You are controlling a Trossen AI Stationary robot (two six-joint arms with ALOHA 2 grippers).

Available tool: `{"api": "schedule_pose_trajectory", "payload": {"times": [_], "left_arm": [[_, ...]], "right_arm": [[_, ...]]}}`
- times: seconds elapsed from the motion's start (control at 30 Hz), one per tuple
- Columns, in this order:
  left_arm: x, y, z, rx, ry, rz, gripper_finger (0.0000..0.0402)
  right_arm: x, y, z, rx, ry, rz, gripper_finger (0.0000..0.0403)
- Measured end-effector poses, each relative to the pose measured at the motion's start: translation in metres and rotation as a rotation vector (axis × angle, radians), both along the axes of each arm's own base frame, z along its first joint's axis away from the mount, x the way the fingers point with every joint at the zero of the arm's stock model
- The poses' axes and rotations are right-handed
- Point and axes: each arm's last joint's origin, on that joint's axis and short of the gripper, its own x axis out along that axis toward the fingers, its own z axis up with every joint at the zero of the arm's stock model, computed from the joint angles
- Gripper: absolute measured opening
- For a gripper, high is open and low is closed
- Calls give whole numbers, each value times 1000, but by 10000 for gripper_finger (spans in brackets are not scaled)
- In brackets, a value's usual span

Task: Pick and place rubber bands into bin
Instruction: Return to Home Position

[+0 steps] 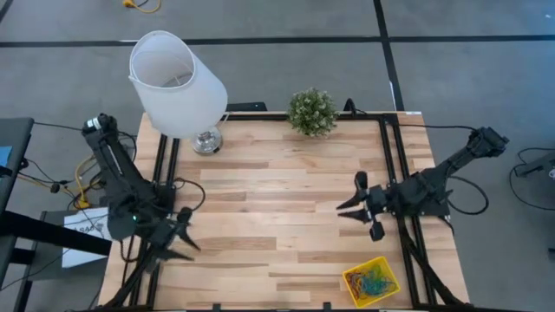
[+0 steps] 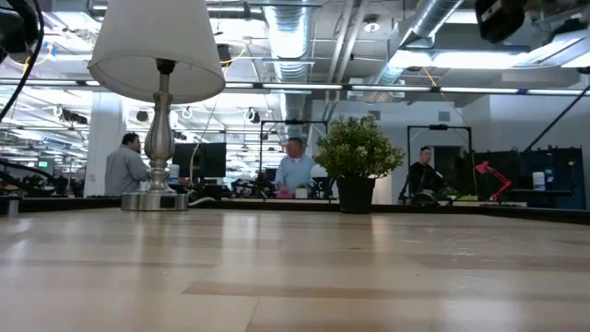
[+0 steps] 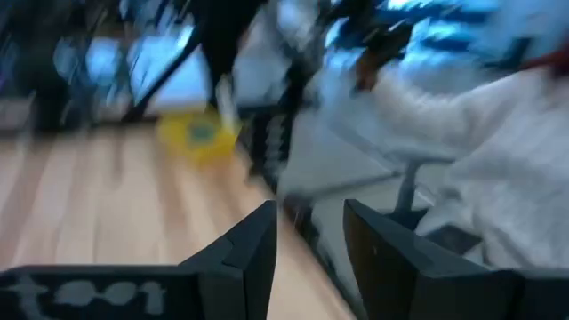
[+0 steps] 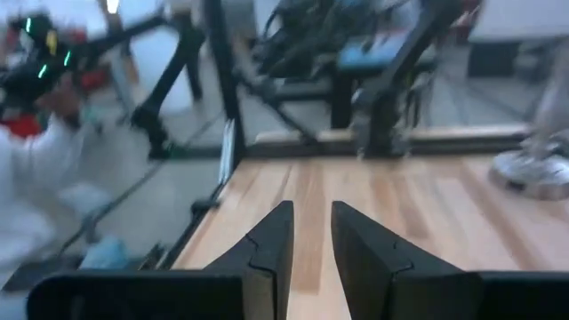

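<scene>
My right end effector [image 1: 351, 208] hangs empty over the counter [image 1: 277, 199], fingers slightly parted. The left end effector [image 1: 184, 236] is the same at the opposite edge. I see the rubber bands [image 1: 373, 283] as a thin multicoloured tangle inside the yellow bin [image 1: 349, 279], which sits at the counter corner below the right arm.

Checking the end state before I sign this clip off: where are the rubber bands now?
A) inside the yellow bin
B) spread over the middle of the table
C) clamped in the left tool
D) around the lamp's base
A: the high view shows the rubber bands heaped inside the bin, at a corner of the table by the right arm.
</scene>
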Motion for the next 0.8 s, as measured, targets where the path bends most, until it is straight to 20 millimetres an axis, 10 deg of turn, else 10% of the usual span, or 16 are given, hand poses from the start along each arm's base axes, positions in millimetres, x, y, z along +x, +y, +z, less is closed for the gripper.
{"api": "schedule_pose_trajectory", "payload": {"times": [0.4, 0.8], "left_arm": [[47, 62, 7, 181, -103, 160, 123], [1, 114, 7, 73, -207, 295, 123]], "right_arm": [[-26, -26, -32, 55, -90, -144, 72], [-43, -35, -64, 68, -114, -149, 72]]}}
